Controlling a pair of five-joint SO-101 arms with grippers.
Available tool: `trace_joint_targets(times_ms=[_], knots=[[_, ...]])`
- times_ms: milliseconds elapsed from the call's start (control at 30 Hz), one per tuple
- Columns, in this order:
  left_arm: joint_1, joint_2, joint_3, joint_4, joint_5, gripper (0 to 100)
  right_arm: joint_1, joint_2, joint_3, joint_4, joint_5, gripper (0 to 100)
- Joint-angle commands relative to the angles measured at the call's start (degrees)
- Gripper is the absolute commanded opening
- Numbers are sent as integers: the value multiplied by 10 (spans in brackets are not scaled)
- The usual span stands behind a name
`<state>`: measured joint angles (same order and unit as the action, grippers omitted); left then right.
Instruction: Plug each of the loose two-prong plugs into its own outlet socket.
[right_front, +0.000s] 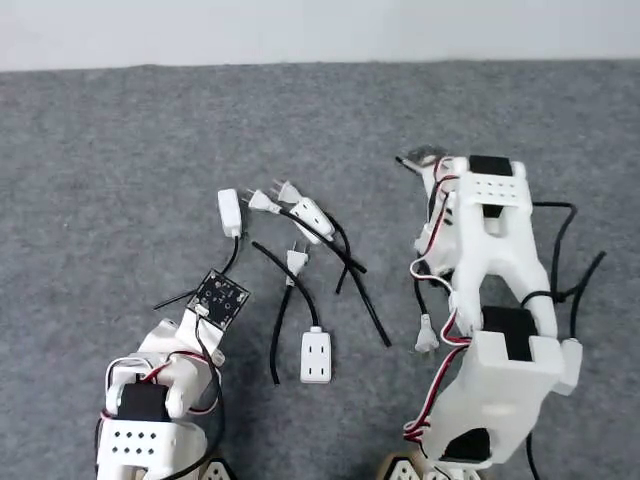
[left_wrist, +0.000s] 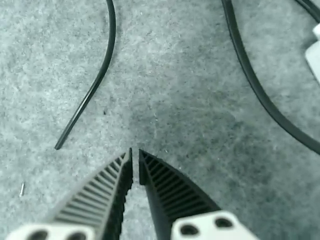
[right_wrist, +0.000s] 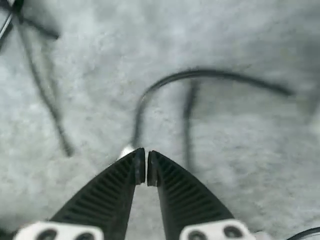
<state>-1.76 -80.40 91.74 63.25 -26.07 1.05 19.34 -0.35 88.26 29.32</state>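
Left fingers (left_wrist: 107, 195) closed, black cord (left_wrist: 103, 72) ahead, not touching

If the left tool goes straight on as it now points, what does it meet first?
Probably the bare grey carpet: the shut left tool aims between the thin black cable with a loose end and the thicker black cable, touching neither. Depth is unclear.

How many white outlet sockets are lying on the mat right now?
3. The near socket lies closest to the robot. The left socket sits farther back. The middle socket is to its right, about as far back. Others may be hidden.
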Motion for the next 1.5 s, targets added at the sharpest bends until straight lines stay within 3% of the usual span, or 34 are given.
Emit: trace_joint_targets(times_ms=[0,233,500,800,1100,1233,1467], knots=[[-2,2,-25,-15,-6,13,-35,-66,39,22,-19,9],[-2,2,-25,-15,-7,13,-39,-235,260,-38,-25,9],[-2,2,-24,-15,-7,13,35,-291,432,-155,34,9],[-2,2,-24,-15,-7,13,56,-247,392,-153,52,9],[-2,2,-23,-25,-7,13,57,-265,243,105,107,9],[-2,2,-23,-25,-7,13,51,-276,210,93,77,9],[-3,2,-23,-25,-7,13,-20,-275,268,-40,-16,9]])
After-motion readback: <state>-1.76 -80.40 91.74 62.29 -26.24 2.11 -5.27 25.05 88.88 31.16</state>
